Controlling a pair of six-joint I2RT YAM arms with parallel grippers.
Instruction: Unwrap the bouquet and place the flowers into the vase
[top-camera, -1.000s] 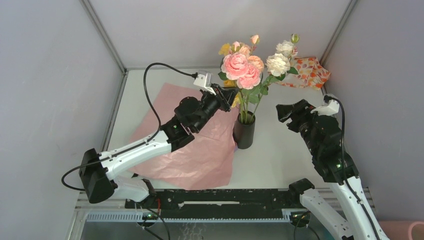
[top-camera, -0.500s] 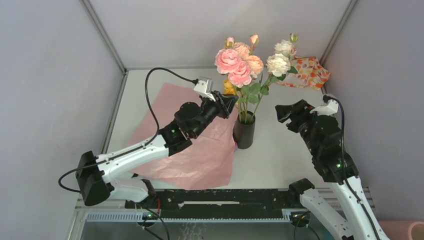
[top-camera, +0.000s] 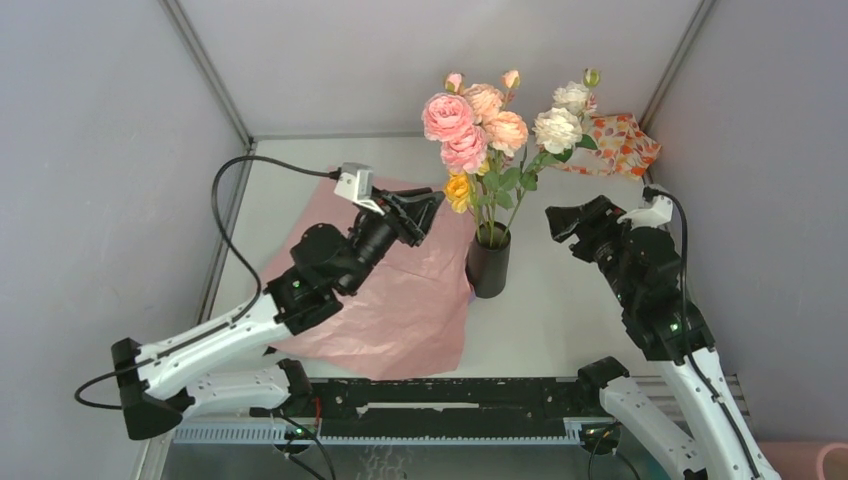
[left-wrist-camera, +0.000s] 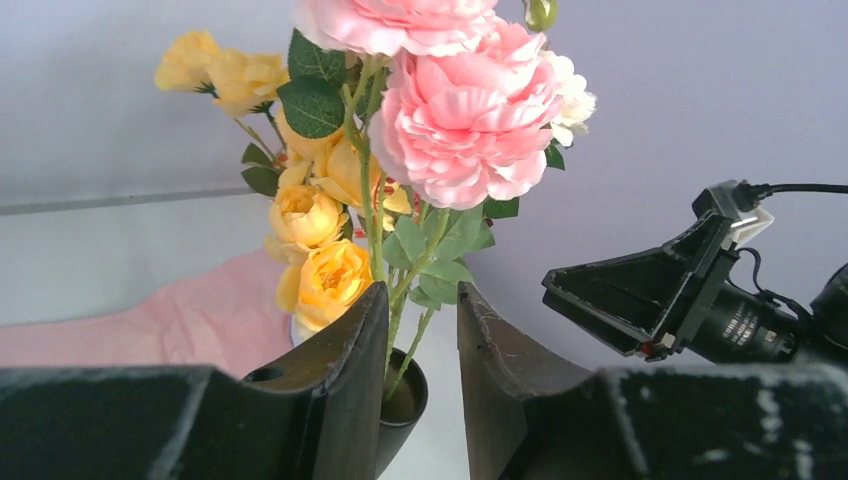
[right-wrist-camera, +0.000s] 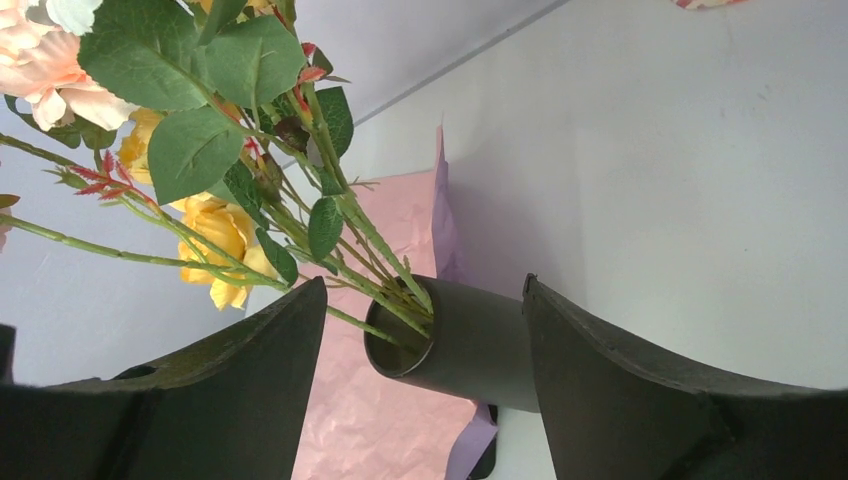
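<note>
- At table centre, the small matte black cylinder vase (top-camera: 488, 265) stands upright, holding the artificial pink, peach, yellow and white roses (top-camera: 480, 120) (thin green stems near vertical).
- Left gripper (top-camera: 422, 208), at its ten o'clock: fingers apart, empty.
- Right gripper (top-camera: 562, 216), three o'clock: fingers wide apart, empty.
- Crinkled pink paper (top-camera: 380, 310) lies flat, eight o'clock.
</note>
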